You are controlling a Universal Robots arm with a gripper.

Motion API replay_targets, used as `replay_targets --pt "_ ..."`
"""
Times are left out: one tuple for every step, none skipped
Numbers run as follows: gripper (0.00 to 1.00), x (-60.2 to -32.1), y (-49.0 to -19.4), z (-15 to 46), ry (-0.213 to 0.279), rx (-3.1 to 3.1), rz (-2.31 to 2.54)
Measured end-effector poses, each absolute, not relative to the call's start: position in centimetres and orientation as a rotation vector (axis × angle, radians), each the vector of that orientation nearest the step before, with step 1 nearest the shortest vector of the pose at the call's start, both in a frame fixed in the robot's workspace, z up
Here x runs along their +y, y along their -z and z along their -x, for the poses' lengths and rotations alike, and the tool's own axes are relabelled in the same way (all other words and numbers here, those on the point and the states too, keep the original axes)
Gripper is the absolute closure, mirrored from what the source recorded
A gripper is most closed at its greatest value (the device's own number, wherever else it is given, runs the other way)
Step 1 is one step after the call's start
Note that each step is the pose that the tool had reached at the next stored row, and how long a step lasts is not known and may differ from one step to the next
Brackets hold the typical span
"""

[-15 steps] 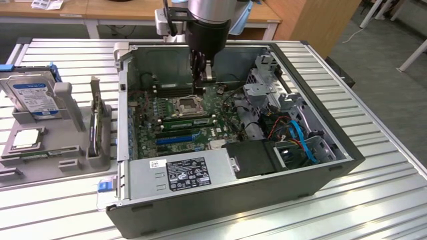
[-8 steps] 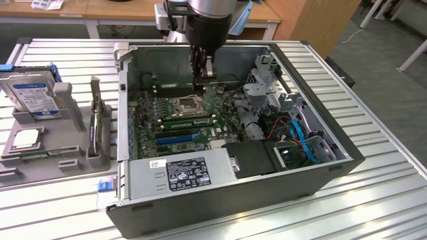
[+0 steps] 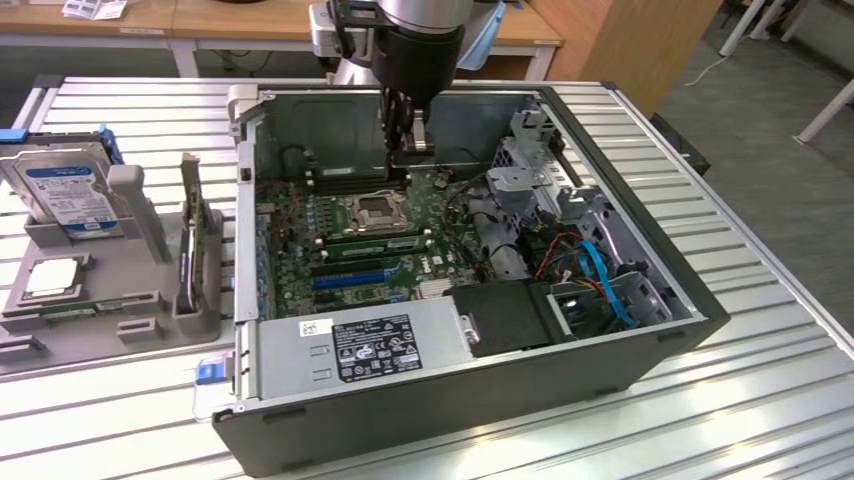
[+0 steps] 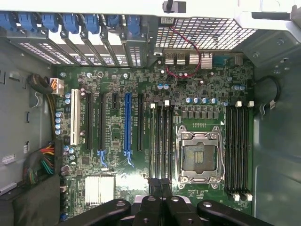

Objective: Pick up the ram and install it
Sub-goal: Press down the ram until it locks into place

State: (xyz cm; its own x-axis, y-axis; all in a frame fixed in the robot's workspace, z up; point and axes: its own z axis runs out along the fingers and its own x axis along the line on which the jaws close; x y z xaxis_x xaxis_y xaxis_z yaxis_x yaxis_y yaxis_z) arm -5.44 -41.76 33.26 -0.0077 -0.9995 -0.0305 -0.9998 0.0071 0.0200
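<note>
Tool over open computer case

The tool hangs inside the computer case, above the motherboard near the CPU socket. Its fingers are pressed together with nothing visible between them. A green ram sits in a slot beside the socket.

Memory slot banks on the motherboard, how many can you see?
2. One bank lies between the blue expansion slot and the CPU socket. The other bank lies between that socket and the case wall.
</note>
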Motion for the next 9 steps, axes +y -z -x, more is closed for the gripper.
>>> replay_targets --pt "0.9 -41.76 -33.26 5.44 -0.056 2.224 2.208" --pt "0.9 -41.76 -33.26 5.44 -0.056 2.224 2.208" --pt "0.9 -41.76 -33.26 5.44 -0.056 2.224 2.208" --pt "0.9 -41.76 -33.26 5.44 -0.056 2.224 2.208" --pt "0.9 -41.76 -33.26 5.44 -0.056 2.224 2.208" --pt "0.9 -41.76 -33.26 5.44 -0.056 2.224 2.208" --pt "0.9 -41.76 -33.26 5.44 -0.056 2.224 2.208" --pt "0.9 -41.76 -33.26 5.44 -0.056 2.224 2.208" --pt "0.9 -41.76 -33.26 5.44 -0.056 2.224 2.208"
